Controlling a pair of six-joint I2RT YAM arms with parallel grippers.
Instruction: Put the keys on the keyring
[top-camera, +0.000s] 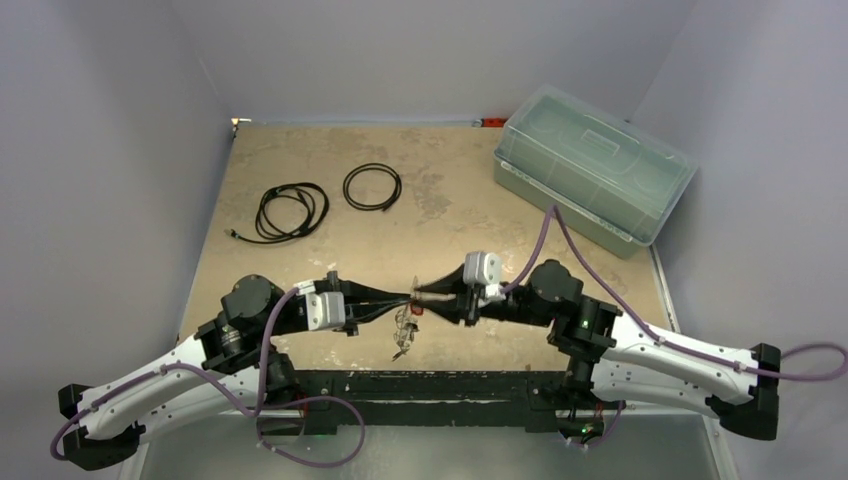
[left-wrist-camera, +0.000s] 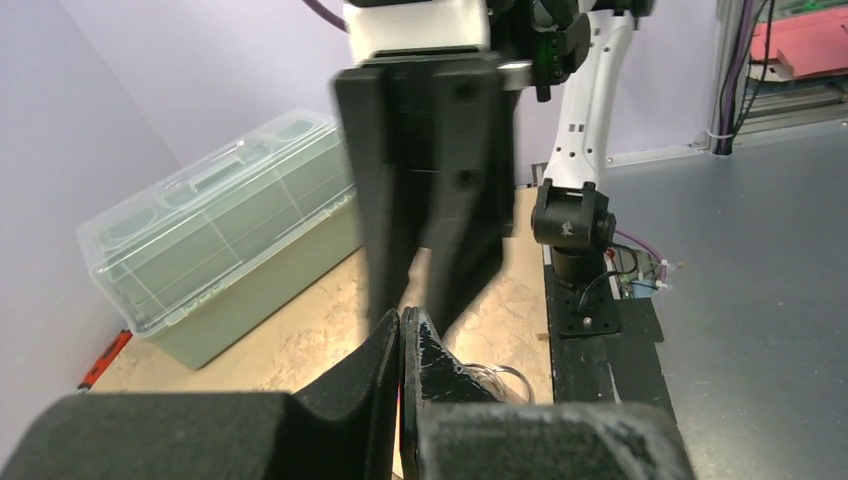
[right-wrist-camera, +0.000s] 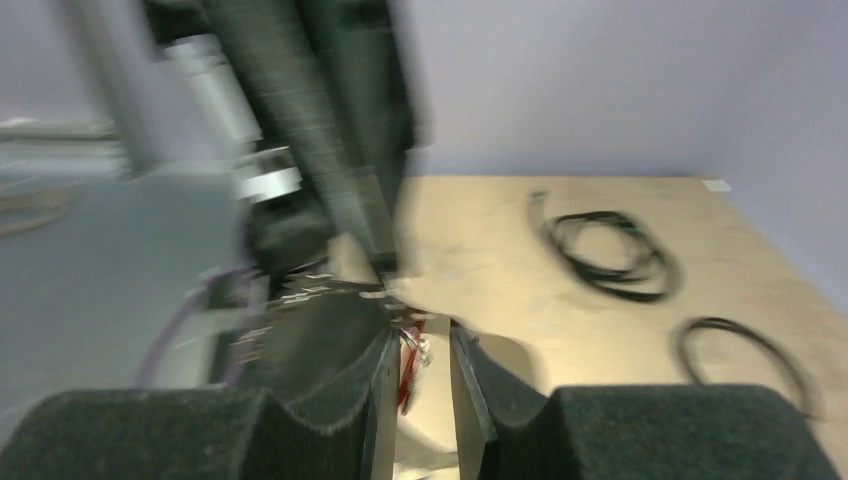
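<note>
Over plywood tabletop (top-camera: 450, 205), grey walls (top-camera: 110, 150): L end effector (left-wrist-camera: 400, 320) pressed together; R end effector (right-wrist-camera: 422, 338) unclear, blurry.

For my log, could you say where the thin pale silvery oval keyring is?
The keyring is centre of the top view, just near-side of the meeting tips of the left gripper and right gripper.

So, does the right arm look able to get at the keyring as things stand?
Probably yes. The right gripper is tip to tip with the left gripper, jaws apart, and the keyring dangles just under that meeting point. Only the left's shut jaws crowd the approach.
</note>
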